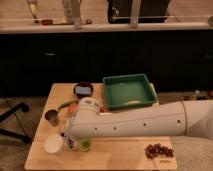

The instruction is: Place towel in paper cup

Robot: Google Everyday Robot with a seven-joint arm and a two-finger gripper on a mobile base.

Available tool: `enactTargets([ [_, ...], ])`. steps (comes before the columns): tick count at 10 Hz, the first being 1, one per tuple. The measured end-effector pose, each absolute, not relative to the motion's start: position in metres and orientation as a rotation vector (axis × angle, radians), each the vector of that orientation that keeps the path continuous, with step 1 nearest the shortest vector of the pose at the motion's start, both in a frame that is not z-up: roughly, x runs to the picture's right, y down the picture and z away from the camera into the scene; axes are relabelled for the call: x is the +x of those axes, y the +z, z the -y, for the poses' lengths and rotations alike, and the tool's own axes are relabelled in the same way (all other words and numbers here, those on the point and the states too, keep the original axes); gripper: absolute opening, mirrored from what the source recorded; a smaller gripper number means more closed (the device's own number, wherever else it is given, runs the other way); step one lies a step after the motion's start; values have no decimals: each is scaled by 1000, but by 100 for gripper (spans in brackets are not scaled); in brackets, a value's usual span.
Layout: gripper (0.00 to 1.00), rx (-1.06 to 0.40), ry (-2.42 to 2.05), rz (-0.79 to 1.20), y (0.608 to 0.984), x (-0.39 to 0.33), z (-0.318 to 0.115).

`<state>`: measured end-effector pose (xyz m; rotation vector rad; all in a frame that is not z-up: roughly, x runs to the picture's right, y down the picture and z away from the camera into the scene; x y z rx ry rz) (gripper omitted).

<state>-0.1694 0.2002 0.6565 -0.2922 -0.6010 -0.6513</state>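
Observation:
The white paper cup (53,144) stands near the front left corner of the wooden table (120,157). My gripper (68,139) is at the end of the white arm (135,125), well above the table just to the right of the cup and left of a small green cup (84,145). The arm's wrist covers most of the gripper. I cannot make out a towel; it may be hidden under the arm or in the gripper.
A green tray (128,91) sits at the back right, a dark bowl (83,89) at the back middle. A dark metal cup (51,116) and a green and orange item (68,105) are at the left. A dark cluster (159,150) lies front right.

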Motion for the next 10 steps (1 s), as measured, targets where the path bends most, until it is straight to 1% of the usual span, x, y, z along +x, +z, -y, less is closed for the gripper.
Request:
enactTargets([
  [4, 0, -264, -696, 635, 651, -196, -197],
  [10, 0, -252, -743, 702, 654, -232, -193],
])
